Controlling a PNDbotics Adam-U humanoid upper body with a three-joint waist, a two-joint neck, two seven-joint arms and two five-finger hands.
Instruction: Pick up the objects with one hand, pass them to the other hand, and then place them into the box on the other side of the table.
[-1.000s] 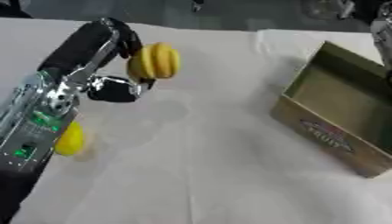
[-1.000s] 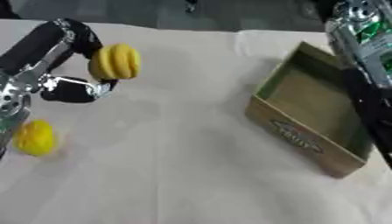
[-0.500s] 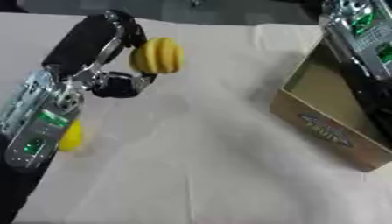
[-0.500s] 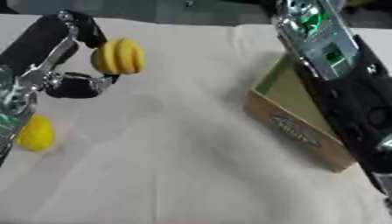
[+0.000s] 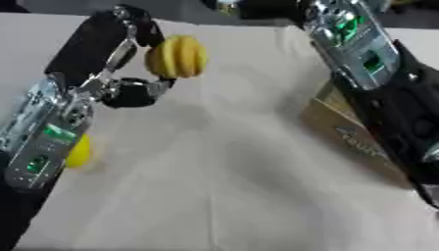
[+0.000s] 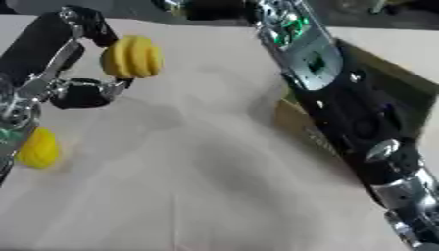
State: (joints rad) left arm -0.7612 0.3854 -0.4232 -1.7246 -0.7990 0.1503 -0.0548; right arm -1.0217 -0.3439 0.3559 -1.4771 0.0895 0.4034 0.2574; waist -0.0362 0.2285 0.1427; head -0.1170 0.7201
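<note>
While a small yellow piece (image 6: 37, 147) waits low at the left on the white cloth of the bench (image 5: 223, 196), left hand (image 5: 116, 73) up off the surface, fingers (image 5: 137, 27) curled round the ridged yellow object (image 5: 176, 56). Handover step by the look of it: next, bring the right hand within reach of that object — right arm (image 6: 343, 98) slanting across the cardboard box (image 6: 300, 130), its hand partly in sight. Beyond the bench, only dark room.

Right arm (image 6: 343, 98) seemingly blocks the box (image 6: 300, 127); cloth (image 5: 223, 196) between lies open.
</note>
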